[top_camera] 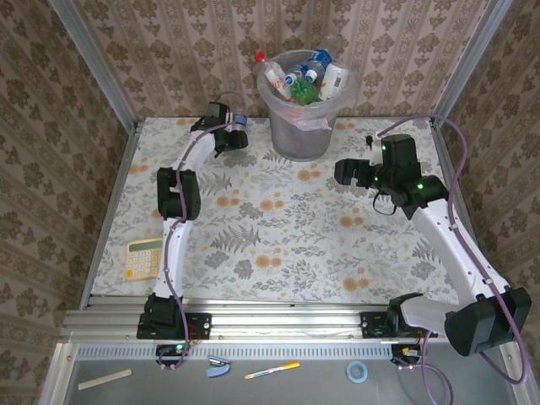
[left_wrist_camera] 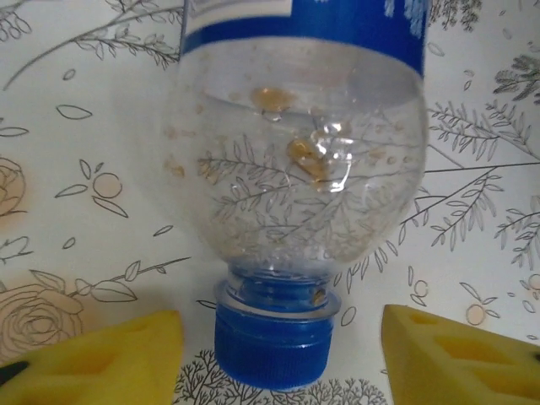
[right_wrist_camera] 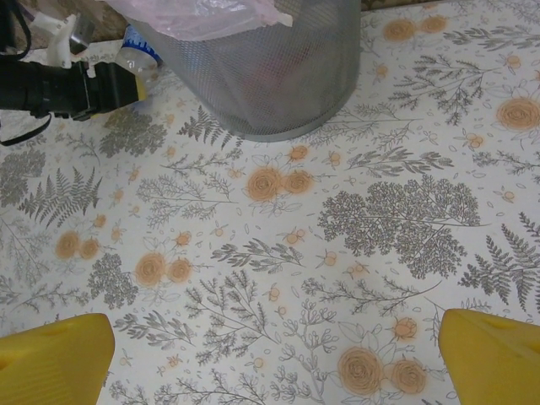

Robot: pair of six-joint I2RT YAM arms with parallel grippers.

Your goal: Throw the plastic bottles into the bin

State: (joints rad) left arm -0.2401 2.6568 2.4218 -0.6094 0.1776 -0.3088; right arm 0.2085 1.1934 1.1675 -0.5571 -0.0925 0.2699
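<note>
Bottle (left_wrist_camera: 295, 169), far desk (top_camera: 304, 245) edge: light, thin-walled, slick; stiff neck (left_wrist_camera: 274, 291) above cap (left_wrist_camera: 274, 350) likely best hold. Left claw (left_wrist_camera: 283, 325) open astride it; right claw (right_wrist_camera: 274, 363) open, empty.

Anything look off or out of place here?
The bin is heaped: bottles stick up past its rim, so more may tumble off. One blue-capped bottle lies outside it, between the left tool's fingers.
</note>
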